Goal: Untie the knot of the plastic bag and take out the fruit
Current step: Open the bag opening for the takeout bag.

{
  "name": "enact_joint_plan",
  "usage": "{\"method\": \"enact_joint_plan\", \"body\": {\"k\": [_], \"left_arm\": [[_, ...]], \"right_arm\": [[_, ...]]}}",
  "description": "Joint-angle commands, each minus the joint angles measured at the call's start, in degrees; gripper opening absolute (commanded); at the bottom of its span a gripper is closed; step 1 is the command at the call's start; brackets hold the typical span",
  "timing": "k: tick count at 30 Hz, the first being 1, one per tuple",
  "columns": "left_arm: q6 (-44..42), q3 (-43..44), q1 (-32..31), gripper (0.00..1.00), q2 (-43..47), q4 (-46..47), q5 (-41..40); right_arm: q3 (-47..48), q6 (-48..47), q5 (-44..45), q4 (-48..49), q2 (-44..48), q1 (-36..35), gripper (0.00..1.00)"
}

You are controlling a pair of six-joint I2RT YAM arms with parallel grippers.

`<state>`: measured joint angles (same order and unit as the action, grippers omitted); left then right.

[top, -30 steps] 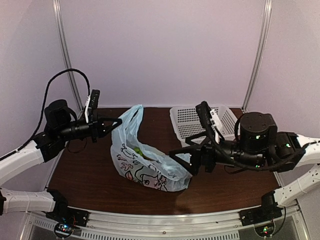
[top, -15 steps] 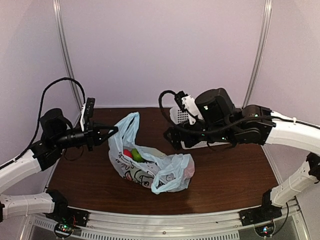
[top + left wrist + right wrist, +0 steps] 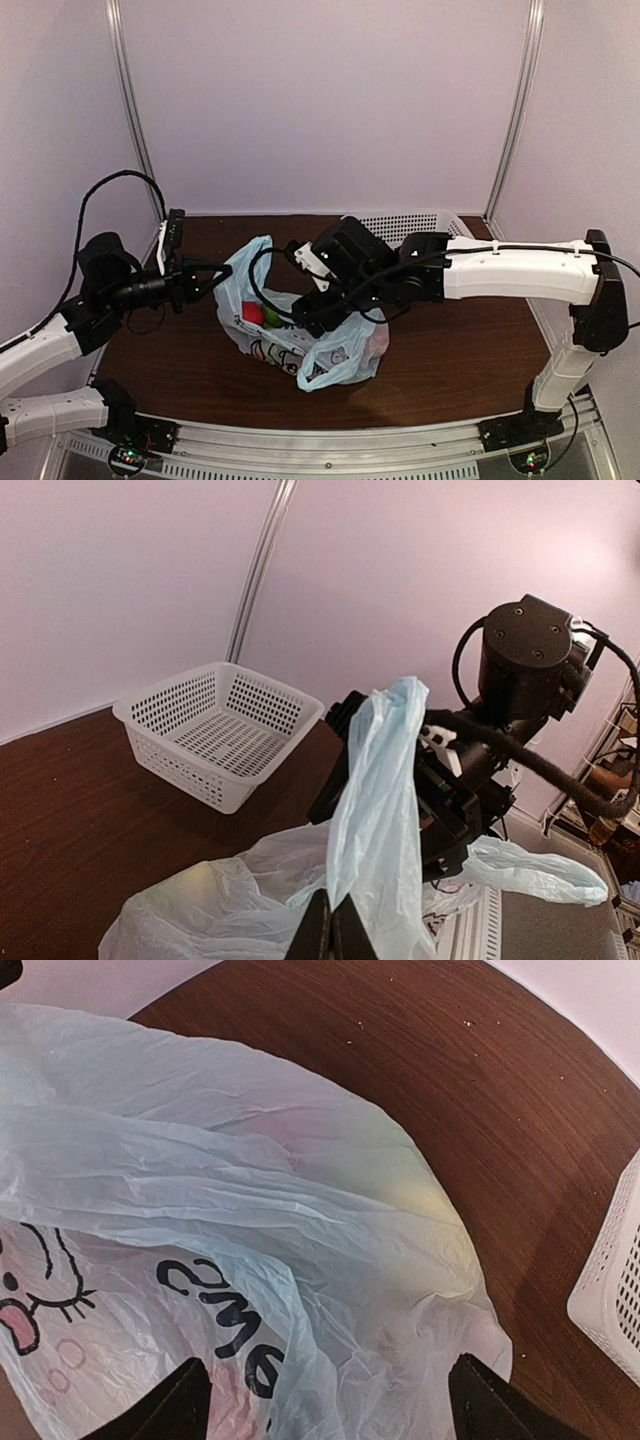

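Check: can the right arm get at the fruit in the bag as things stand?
Probably yes. The left end effector holds up a handle of the plastic bag, the mouth gapes with red and green fruit exposed, and the open right end effector hovers right beside it.

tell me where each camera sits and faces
top external: high behind the bases, looking down at the table; shows left tool, right tool, plastic bag, basket.
left wrist: on the left tool, its tips shut on a bag handle, facing the basket.
right wrist: on the right tool, open tips showing, looking down onto the bag.
all share bag and basket.
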<state>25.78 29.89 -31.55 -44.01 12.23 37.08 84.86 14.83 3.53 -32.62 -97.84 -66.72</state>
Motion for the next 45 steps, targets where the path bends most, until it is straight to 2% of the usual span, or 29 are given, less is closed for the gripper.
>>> {"method": "enact_joint_plan", "body": {"k": [1, 12, 14, 17, 19, 25, 34, 39, 40, 43, 44, 45], "left_arm": [[1.23, -1.05, 0.35, 0.00, 0.84, 2.64, -0.81], [1.82, -1.59, 0.35, 0.00, 1.82, 2.54, -1.31], [1.89, -1.67, 0.35, 0.00, 1.82, 2.58, -1.64], [2.36, -1.75, 0.35, 0.00, 1.87, 2.55, -2.67], [2.51, -1.76, 0.35, 0.00, 1.82, 2.52, -3.01], [1.00, 0.04, 0.35, 0.00, 1.41, 0.81, -5.67], [-8.95, 11.80, 0.35, 0.00, -2.70, -11.93, -14.69], [-6.79, 11.99, 0.44, 0.00, -3.40, -11.90, -17.06], [-5.54, 11.76, 0.44, 0.04, -3.51, -11.74, -17.17], [-1.34, 10.95, 0.44, 0.54, -3.31, -12.84, -17.48], [0.47, 11.04, 0.44, 0.67, -3.10, -14.32, -17.84], [2.20, 11.33, 0.44, 0.75, -2.77, -15.72, -18.01]], "right_arm": [[0.12, -1.23, -0.49, 1.23, -1.75, 0.36, 0.81], [0.53, -1.52, 3.69, 1.60, -6.45, 1.79, 0.63], [0.78, -1.16, 5.29, 1.89, -7.14, 1.95, 0.50], [1.16, -0.07, 6.79, 2.50, -7.15, 2.21, 0.16], [1.14, 0.78, 8.58, 2.85, -6.05, 2.59, 0.00], [-0.46, 3.60, 9.18, 6.38, 1.60, 4.42, 0.00], [-5.93, 6.96, 5.77, 13.19, 12.44, 4.97, 0.00], [-11.23, 9.61, 4.32, 17.08, 13.59, 5.02, 0.00], [-12.19, 10.17, 3.73, 17.77, 13.60, 4.99, 0.00], [-14.19, 11.30, 2.65, 20.37, 13.56, 5.02, 0.00], [-14.56, 11.47, 2.41, 20.94, 13.54, 5.00, 0.00], [-14.81, 11.64, 2.40, 21.39, 13.41, 5.02, 0.00]]}}
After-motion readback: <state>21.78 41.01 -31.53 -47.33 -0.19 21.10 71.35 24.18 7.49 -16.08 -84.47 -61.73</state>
